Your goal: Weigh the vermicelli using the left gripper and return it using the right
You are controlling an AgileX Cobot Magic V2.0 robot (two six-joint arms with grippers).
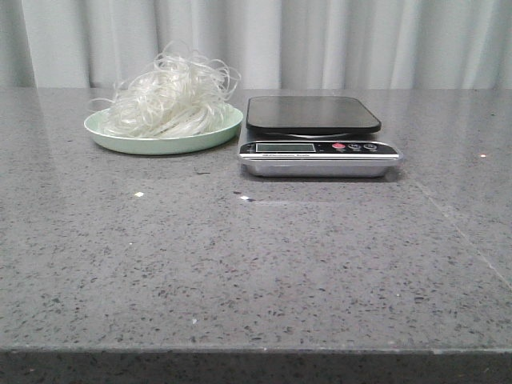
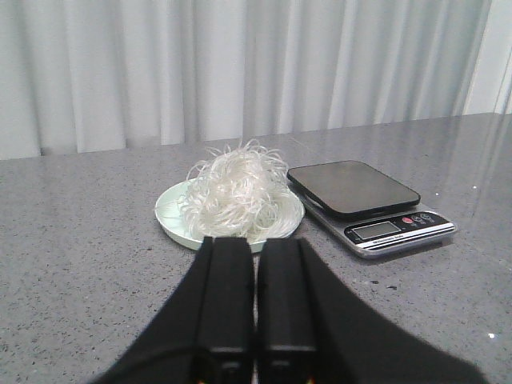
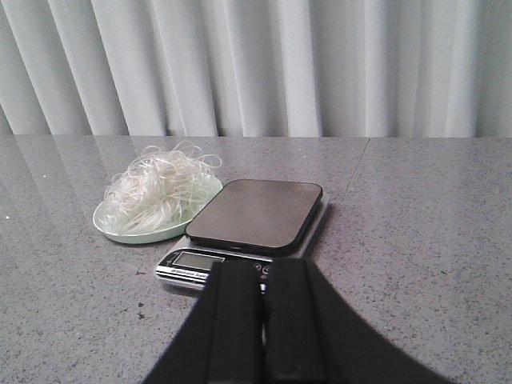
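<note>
1. One heap of vermicelli (image 2: 240,190) is piled on one green plate (image 2: 170,214), just ahead of the clenched, empty left gripper (image 2: 256,272).
2. One scale (image 3: 248,224) is seen before the clenched, empty right gripper (image 3: 264,304).

Soft even light, faint tabletop (image 1: 256,264) sheen.

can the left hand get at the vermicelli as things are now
Probably yes: the left hand, fingers together, faces the vermicelli heaped on the plate, with only bare table between. It must open first.
</note>
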